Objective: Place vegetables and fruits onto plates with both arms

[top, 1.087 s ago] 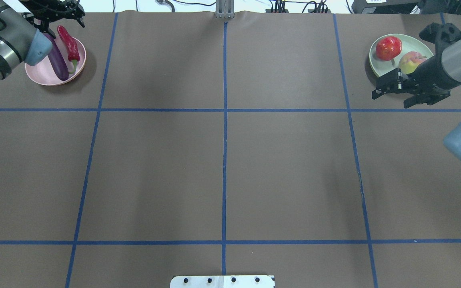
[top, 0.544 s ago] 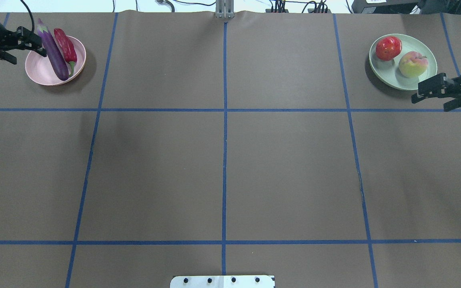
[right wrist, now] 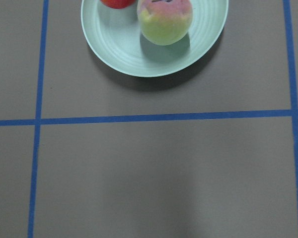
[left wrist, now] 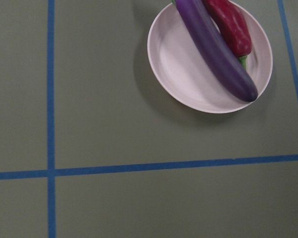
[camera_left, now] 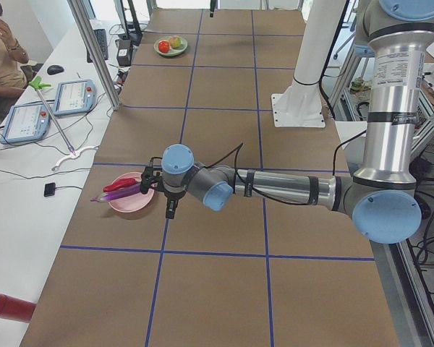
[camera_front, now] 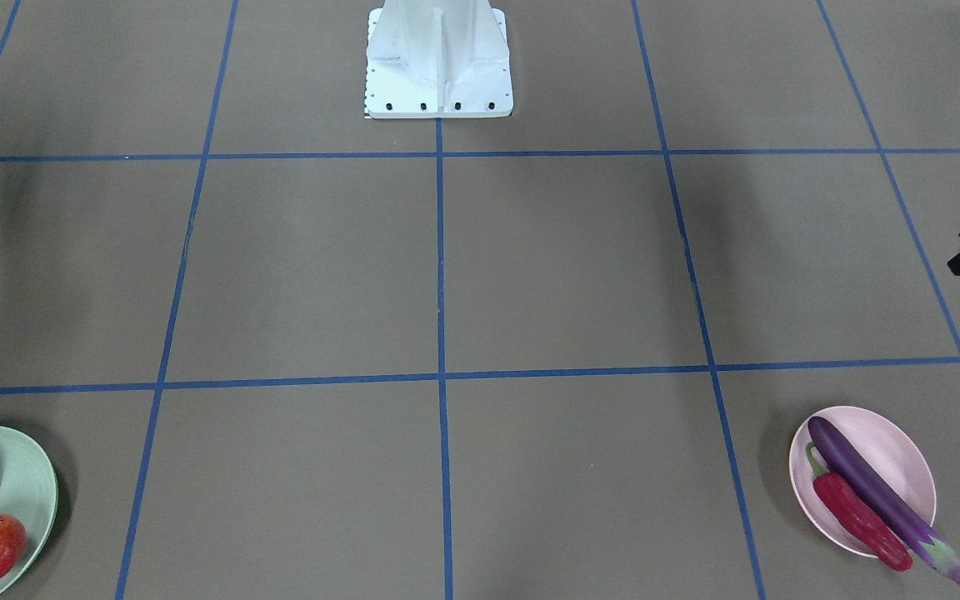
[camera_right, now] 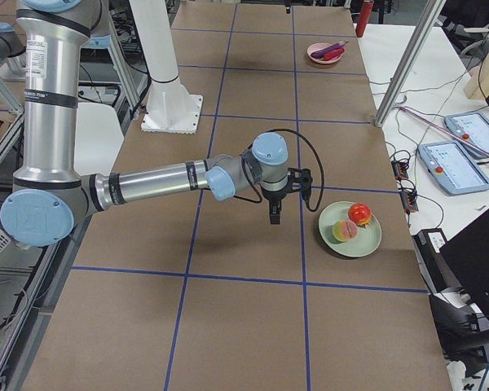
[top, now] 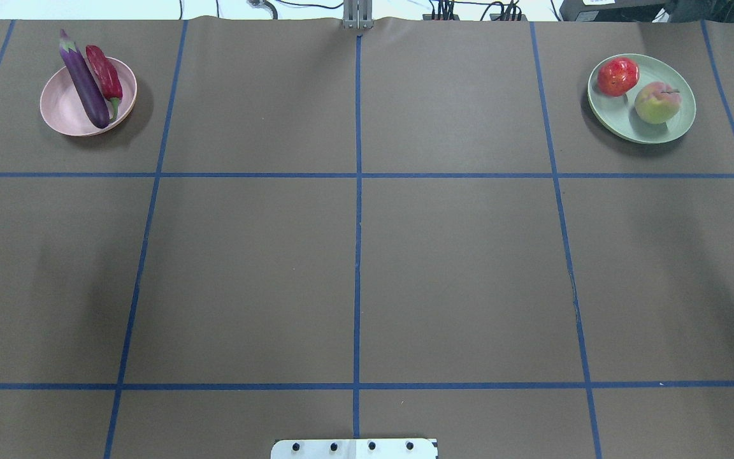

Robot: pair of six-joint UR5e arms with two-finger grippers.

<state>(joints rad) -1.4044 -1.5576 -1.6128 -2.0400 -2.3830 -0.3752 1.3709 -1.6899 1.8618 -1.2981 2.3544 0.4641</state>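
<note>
Purple eggplant [top: 84,80] and chili [top: 104,71] lie side by side across the pink plate [top: 61,111] just beside the left gripper [camera_left: 169,210], and peach [top: 657,102] and pomegranate [top: 618,76] sit on the green plate [top: 622,119] beside the right gripper [camera_right: 275,216]; both grippers are open.

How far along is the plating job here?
Done: long purple eggplant and red chili lie on the pale pink plate; red pomegranate and round peach sit on the pale green plate. Nothing in hand or left: all four pieces are plated.
</note>
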